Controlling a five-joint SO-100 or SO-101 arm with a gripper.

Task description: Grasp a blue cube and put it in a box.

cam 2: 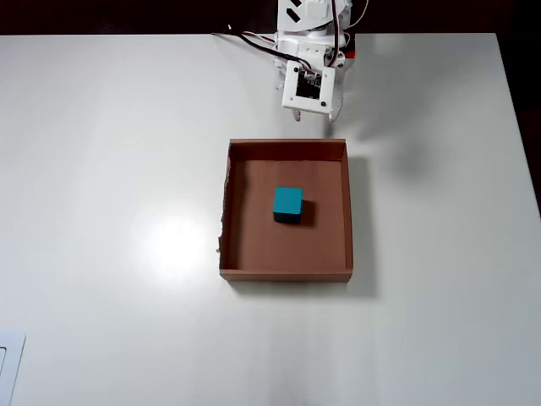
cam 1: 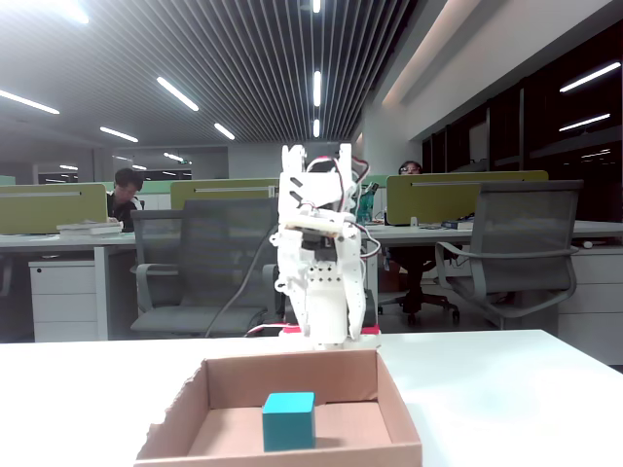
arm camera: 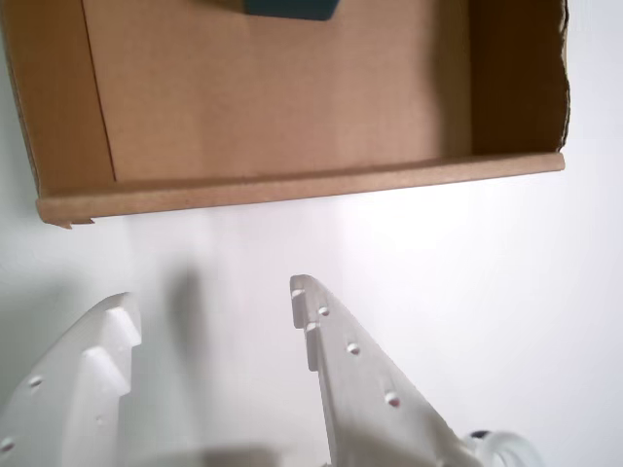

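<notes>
The blue cube [cam 2: 287, 204] sits on the floor of the brown cardboard box [cam 2: 287, 267], near its middle. It also shows in the fixed view [cam 1: 289, 420] and, cut off by the top edge, in the wrist view [arm camera: 290, 9]. The box's near wall [arm camera: 292, 192] crosses the wrist view, and its side wall [cam 1: 399, 409] shows in the fixed view. My gripper [arm camera: 214, 304] is open and empty above bare white table, just outside the box's wall on the arm's side. In the overhead view the gripper [cam 2: 314, 114] hangs folded near the arm's base.
The white arm [cam 1: 321, 263] stands at the table's far edge in the fixed view, with wires [cam 2: 249, 42] trailing from its base. The box's left wall has a torn edge [cam 2: 222, 228]. Office chairs and desks stand behind the table.
</notes>
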